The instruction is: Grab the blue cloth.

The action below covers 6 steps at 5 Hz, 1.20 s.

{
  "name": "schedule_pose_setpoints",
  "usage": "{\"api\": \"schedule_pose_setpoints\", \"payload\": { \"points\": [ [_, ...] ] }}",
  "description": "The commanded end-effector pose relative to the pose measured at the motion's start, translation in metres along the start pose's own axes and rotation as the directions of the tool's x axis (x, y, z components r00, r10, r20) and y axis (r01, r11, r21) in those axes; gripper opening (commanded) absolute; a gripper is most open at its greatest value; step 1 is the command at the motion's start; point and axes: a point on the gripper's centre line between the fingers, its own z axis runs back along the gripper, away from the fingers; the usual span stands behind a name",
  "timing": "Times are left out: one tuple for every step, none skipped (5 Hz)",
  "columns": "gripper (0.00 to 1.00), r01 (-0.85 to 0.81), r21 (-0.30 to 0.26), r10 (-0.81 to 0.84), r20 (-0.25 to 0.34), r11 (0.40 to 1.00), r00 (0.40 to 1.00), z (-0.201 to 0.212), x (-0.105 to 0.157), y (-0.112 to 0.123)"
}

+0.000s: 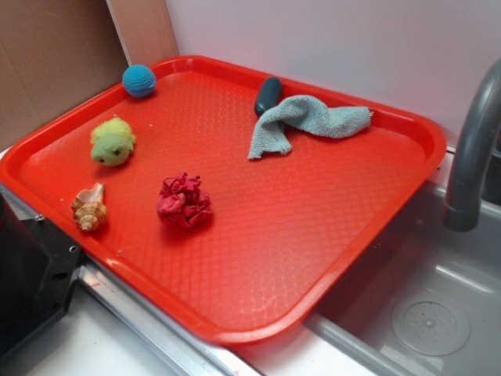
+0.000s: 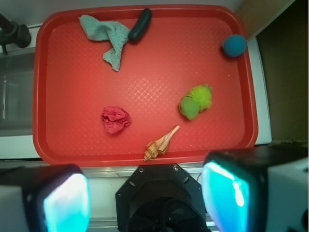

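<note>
Red tray (image 1: 356, 258) – one blue cloth (image 1: 301, 121) beside one dark oblong (image 1: 268, 95), gripper (image 2: 145, 198) spread open, empty, off its near rim.

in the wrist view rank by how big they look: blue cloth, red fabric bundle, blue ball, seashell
1. blue cloth
2. red fabric bundle and seashell, too alike to rank
3. blue ball, though farthest from the camera

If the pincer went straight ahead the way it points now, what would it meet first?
Probably the seashell near the red tray's close rim; the open pincer aims toward that edge. Depth is unclear, so bare tray is possible.
</note>
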Motion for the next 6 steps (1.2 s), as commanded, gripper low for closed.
{"api": "schedule_pose_setpoints", "payload": {
  "points": [
    [1.0,0.0,0.0,0.0,0.0,1.0,1.0,0.0,0.0,0.0],
    [1.0,0.061,0.075,-0.059,-0.026,0.995,0.998,-0.049,0.043,0.012],
    [1.0,0.255,0.058,-0.257,0.028,0.965,0.966,-0.085,0.087,0.002],
    [1.0,0.368,0.042,-0.37,0.041,0.929,0.928,-0.116,0.131,-0.01],
    [1.0,0.441,0.071,-0.445,0.046,0.895,0.895,-0.14,0.161,-0.012],
    [1.0,0.52,0.05,-0.522,0.042,0.852,0.852,-0.169,0.173,-0.018]
  ]
}}
